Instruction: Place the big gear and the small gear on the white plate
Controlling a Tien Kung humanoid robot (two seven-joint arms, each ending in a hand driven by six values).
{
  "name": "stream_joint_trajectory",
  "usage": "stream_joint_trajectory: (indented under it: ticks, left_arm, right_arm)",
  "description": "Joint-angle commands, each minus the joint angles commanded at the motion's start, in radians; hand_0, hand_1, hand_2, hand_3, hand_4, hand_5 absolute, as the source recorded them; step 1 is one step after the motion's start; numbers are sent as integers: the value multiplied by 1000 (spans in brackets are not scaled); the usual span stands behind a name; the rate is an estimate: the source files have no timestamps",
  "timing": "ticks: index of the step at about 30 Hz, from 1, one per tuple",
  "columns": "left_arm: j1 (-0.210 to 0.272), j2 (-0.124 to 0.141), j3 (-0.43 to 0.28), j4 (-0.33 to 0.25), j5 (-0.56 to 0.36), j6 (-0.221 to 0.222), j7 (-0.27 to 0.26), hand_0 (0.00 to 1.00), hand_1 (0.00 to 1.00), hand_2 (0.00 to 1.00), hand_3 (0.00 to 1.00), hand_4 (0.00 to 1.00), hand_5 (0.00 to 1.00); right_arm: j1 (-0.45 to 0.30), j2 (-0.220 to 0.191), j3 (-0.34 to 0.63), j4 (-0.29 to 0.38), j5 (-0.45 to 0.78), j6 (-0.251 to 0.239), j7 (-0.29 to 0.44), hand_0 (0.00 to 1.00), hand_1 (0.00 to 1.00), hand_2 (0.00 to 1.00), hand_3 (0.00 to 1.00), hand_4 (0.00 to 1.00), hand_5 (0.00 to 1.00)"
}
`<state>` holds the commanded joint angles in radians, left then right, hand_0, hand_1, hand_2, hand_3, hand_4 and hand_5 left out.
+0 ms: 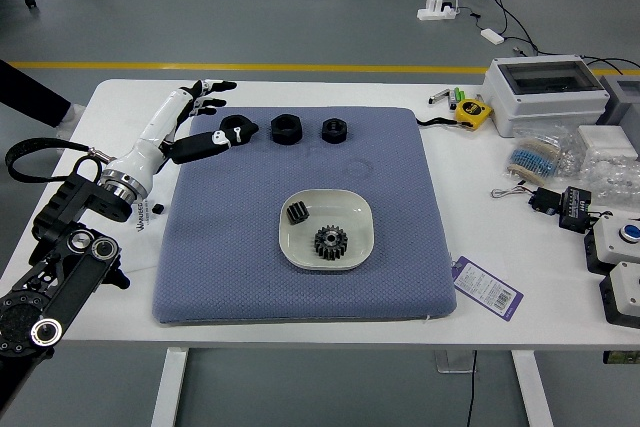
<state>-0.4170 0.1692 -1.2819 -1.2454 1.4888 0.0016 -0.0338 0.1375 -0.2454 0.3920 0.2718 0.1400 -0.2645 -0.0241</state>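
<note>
Both the big gear (331,242), face up, no long axis, and the small gear (297,212), seemingly on its side, axis unclear, lie on the white plate (352,211), so placing looks finished and the open, empty left hand (166,127), by the mat's (400,247) far-left corner, need only withdraw.
</note>
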Motion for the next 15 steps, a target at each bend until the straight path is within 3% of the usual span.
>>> stream_joint_trajectory:
  ticks: [5,9,12,15]
  left_arm:
    - [56,1,-35,-18,-206,-7,8,734,763,819,779,992,503]
    - [123,-24,-84,-46,-312,-1,-8,734,746,800,765,987,504]
    - [166,-56,-117,-46,-419,38,-67,734,746,800,765,987,504]
    - [182,-74,-141,-42,-463,66,-118,733,736,799,748,954,529]
  right_arm:
    - [-4,1,3,0,-6,0,-2,651,656,729,579,841,679]
    - [-6,2,5,0,-11,1,-3,651,656,729,578,841,680]
    - [-9,2,5,0,-10,1,-3,651,656,729,578,841,680]
    - [-9,3,6,0,-14,1,-4,651,656,729,578,841,681]
